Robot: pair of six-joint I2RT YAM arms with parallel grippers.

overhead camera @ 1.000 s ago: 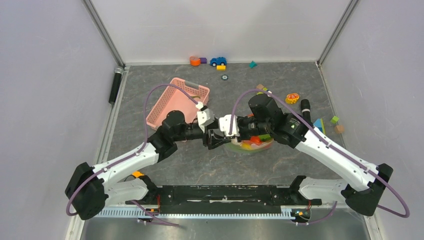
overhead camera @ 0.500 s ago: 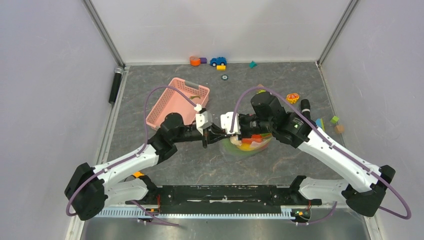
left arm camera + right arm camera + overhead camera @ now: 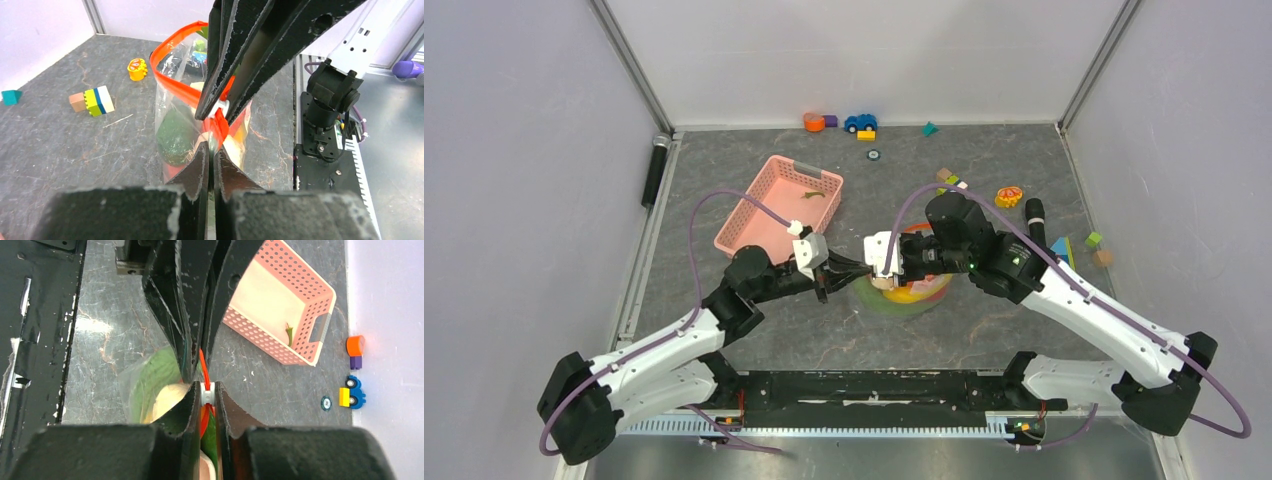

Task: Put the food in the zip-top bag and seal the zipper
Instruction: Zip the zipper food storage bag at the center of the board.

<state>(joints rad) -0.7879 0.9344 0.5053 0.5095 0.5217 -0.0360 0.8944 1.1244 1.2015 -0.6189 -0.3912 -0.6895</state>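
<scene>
The zip-top bag stands mid-table, held up between my two grippers, with the food inside. In the left wrist view the bag holds a green piece, and the orange-red zipper loops open at its far part. My left gripper is shut on the bag's near end at the strip; it also shows in the top view. My right gripper is shut on the white slider, close against the left fingers. Green and cream food shows through the plastic.
A pink lattice basket stands behind the left gripper. Toy blocks and a blue car lie along the back wall, and more blocks at the right. A black cylinder lies by the right arm.
My left arm has drawn back to the left, still gripping the bag's end. The right gripper has stayed near the middle. The bag has shifted left and bunched narrower.
</scene>
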